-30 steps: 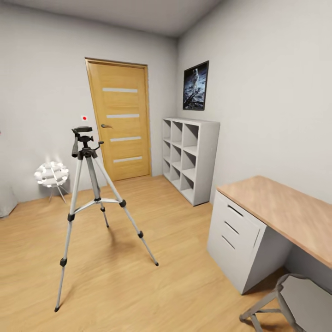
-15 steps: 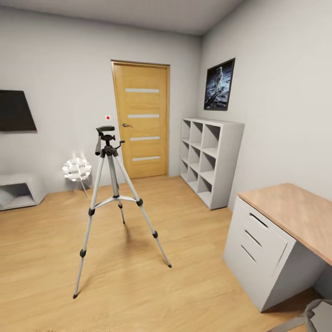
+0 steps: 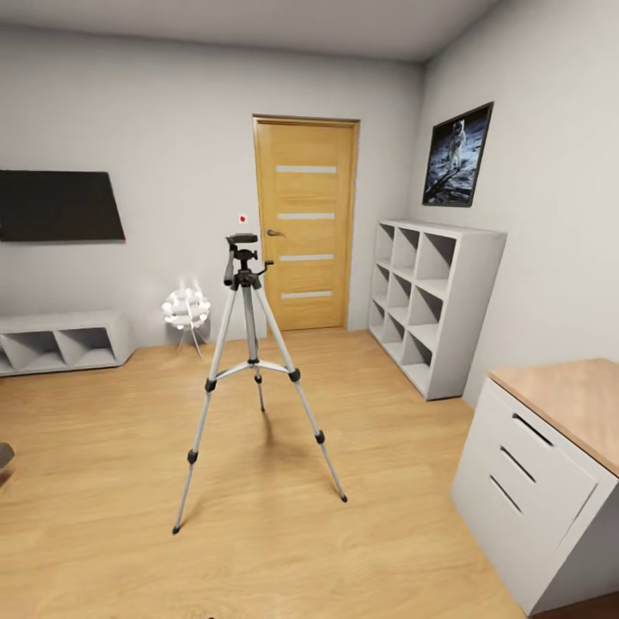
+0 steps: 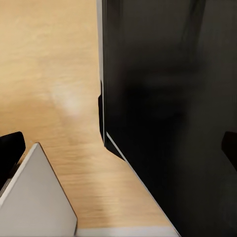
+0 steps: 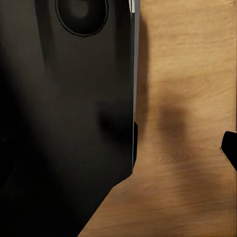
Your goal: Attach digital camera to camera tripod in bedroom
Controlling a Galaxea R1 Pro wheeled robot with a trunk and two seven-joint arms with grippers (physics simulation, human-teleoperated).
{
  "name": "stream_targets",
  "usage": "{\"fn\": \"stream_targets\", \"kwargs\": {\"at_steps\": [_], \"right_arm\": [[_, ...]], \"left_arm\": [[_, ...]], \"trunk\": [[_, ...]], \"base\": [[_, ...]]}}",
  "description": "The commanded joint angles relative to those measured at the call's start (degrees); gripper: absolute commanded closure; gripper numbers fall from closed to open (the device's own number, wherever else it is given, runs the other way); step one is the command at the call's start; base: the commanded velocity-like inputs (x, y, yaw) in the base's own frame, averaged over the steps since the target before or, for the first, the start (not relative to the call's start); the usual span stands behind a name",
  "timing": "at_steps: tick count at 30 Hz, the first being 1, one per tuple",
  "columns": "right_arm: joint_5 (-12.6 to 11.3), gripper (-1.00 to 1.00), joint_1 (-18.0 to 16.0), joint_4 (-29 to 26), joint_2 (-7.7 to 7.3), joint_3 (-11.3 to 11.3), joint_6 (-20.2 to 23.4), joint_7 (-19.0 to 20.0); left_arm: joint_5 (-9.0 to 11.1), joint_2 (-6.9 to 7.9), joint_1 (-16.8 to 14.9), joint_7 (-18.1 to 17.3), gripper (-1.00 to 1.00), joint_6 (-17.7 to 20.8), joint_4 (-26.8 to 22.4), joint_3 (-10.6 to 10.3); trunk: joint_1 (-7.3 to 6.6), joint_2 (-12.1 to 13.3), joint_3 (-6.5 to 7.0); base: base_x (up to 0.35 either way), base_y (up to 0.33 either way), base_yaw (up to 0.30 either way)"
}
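The camera tripod [image 3: 251, 365] stands upright on the light wood floor in the middle of the bedroom, in the head view. It has three spread silver legs and a bare black head [image 3: 242, 256] with a pan handle. The digital camera is out of view. In the left wrist view my left gripper [image 4: 118, 148] is open, with one dark fingertip [image 4: 10, 150] at each side edge and nothing between them. It hangs beside a black panel of my own body above the floor. My right gripper [image 5: 118, 148] looks open too; one fingertip [image 5: 230, 147] shows over the floor.
Behind the tripod are a wooden door [image 3: 305, 223] and a small white lamp [image 3: 186, 308]. White cube shelves [image 3: 434, 305] line the right wall. A desk with drawers [image 3: 524, 481] is at the near right. A low white shelf [image 3: 60, 340] sits under a wall screen [image 3: 56, 205].
The head view has panned left, so the tripod, door and shelves sit further right in the picture. The wall screen and low shelf have come into view, and the chair has left it.
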Motion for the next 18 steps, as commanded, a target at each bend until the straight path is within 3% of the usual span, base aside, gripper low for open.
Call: {"fn": "stream_targets", "kwargs": {"at_steps": [1, 18], "right_arm": [[-0.03, -1.0, 0.0, 0.01, 0.0, -0.02, -0.02, -0.03], [-0.01, -1.0, 0.0, 0.01, 0.0, -0.02, -0.04, -0.03]], "left_arm": [[0.02, 0.0, 0.07, 0.02, -1.0, 0.46, -0.26, 0.07], [0.02, 0.0, 0.07, 0.02, -1.0, 0.46, -0.26, 0.05]], "trunk": [[0.0, -0.02, -0.03], [0.0, -0.02, -0.03]], "base": [[0.0, 0.0, 0.276], [0.0, 0.0, 0.276]]}}
